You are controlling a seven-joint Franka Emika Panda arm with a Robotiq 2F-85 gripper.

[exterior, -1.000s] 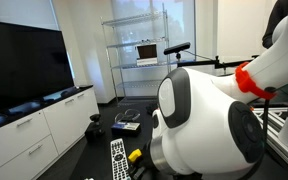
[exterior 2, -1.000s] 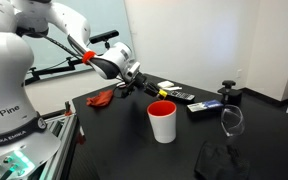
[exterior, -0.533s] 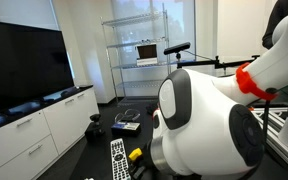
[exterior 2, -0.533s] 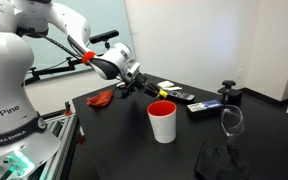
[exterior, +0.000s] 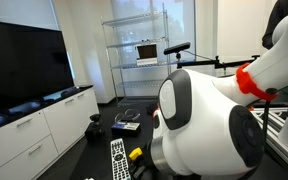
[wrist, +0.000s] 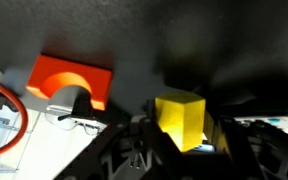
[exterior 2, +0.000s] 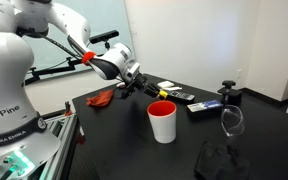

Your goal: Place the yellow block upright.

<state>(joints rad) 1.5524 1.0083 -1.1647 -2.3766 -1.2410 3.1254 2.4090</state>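
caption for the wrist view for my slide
yellow block held in the gripper, orange-red arched block lying beyond

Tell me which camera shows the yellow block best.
The wrist view: the yellow block is large and close, lower centre. In an exterior view it is just a yellow speck beside the robot's white body; where the gripper shows, I can make it out, small, at the fingers.

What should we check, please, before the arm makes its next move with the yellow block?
1. Yellow block lies between the fingers of the end effector: ok.
2. Fingers clamped firmly on the block: cannot tell.
3. Block standing upright on the table: cannot tell.
4. Orange block apart from the yellow block: ok.
5. Red cup apart from the end effector: ok.
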